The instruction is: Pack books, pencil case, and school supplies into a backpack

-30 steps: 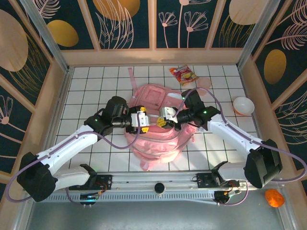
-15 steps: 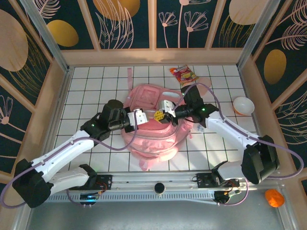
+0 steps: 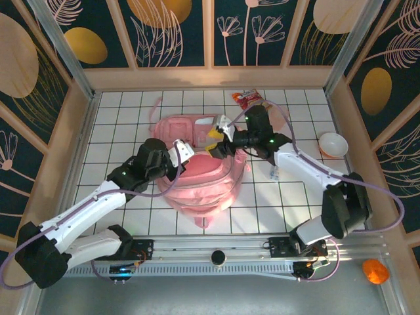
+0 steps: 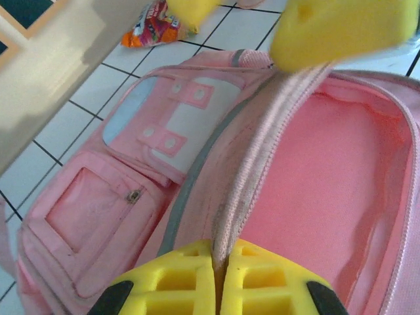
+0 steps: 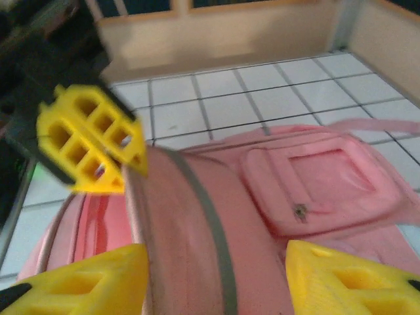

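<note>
My left gripper (image 4: 218,283) is clenched on the zipper rim of the backpack (image 3: 205,180), which lies open in the middle of the table (image 3: 125,111), pink lining showing. Beyond it, my right gripper (image 5: 216,279) has its fingers spread astride the top flap; released, I think, though contact is hard to judge. The snack packet (image 3: 250,99) lies farthest back.

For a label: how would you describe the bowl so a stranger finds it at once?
Start at the big pink backpack mid-table. Go right toward the side wall: the bowl sits there, round and white-rimmed, unlike the flat red-orange snack packet.
</note>
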`<state>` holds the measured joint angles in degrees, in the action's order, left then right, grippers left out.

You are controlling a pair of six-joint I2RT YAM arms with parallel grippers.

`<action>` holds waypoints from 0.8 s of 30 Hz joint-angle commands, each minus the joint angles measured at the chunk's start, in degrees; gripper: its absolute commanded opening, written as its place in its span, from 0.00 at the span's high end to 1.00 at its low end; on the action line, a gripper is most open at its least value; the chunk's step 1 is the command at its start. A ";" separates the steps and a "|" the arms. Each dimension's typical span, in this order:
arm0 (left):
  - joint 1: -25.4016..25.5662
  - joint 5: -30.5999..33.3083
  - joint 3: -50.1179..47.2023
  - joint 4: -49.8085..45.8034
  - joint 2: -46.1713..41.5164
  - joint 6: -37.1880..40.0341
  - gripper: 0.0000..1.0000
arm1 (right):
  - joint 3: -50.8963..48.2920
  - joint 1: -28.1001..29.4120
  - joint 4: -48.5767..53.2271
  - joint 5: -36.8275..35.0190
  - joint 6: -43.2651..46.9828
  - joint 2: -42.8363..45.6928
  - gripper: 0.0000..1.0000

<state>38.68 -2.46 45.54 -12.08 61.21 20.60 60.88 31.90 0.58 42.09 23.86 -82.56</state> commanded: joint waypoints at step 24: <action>-0.46 3.67 12.18 3.37 2.84 -11.29 1.00 | -13.62 -24.45 27.86 -42.58 -51.50 1.36 0.36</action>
<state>38.63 0.36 53.93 -14.83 64.69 10.81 47.09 7.22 29.17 1.43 -25.96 -78.35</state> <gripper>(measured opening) 0.052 0.634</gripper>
